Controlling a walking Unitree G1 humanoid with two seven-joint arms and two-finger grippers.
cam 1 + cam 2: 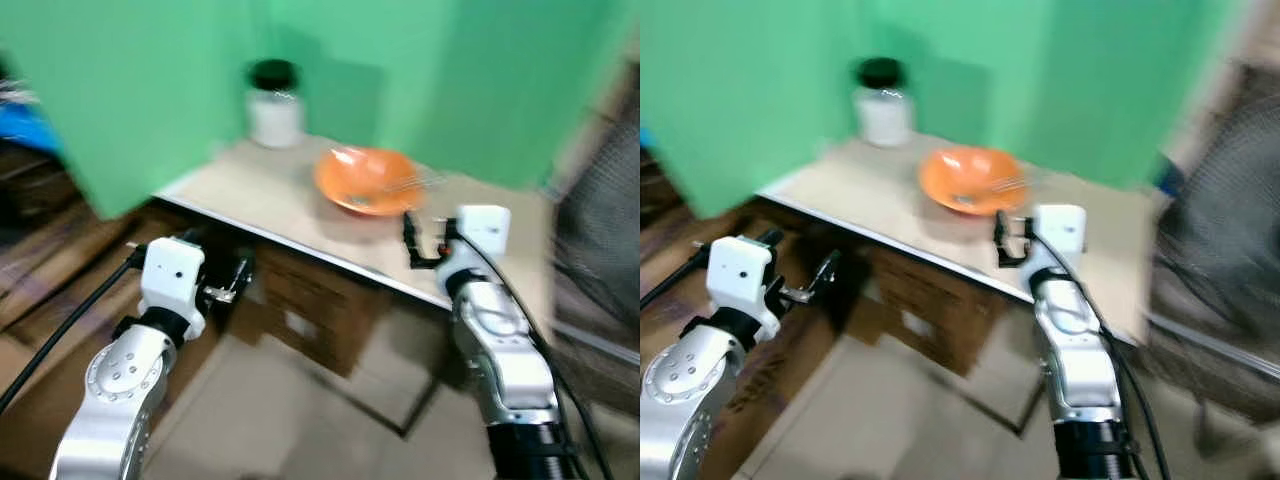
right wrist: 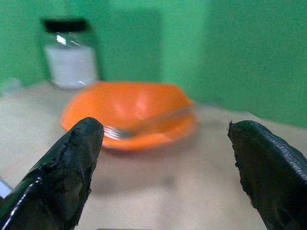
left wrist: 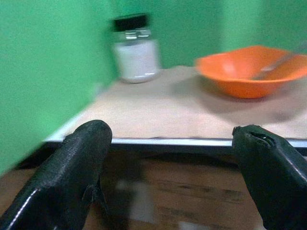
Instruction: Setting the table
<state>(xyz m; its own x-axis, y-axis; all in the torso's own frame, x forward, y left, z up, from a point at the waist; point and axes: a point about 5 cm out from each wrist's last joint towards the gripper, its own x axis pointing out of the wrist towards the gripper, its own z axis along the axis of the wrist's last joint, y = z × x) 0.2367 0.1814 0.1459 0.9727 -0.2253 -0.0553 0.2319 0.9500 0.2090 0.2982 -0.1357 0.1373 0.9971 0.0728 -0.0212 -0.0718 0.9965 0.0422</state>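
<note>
Right gripper (image 2: 163, 167) is hovering spread at table (image 1: 270, 195) edge, lined up on bowl (image 1: 367, 180) holding fork (image 2: 144, 124) | left gripper (image 3: 172, 177) is idling spread, above tabletop level | jar (image 1: 274, 104) is standing behind.

Two silver arms, lower left and lower right of frame, white boxy wrist housings, black cables, textured black fingers (image 3: 72, 177)

My left arm (image 1: 120, 380) rises from the lower left of the frame, its left gripper (image 1: 228, 280) at centre left, fingers (image 3: 72, 172) spread wide. My right arm (image 1: 505, 370) climbs from the lower right, the right gripper (image 1: 412, 240) just right of centre, fingers (image 2: 62, 172) parted too.
</note>
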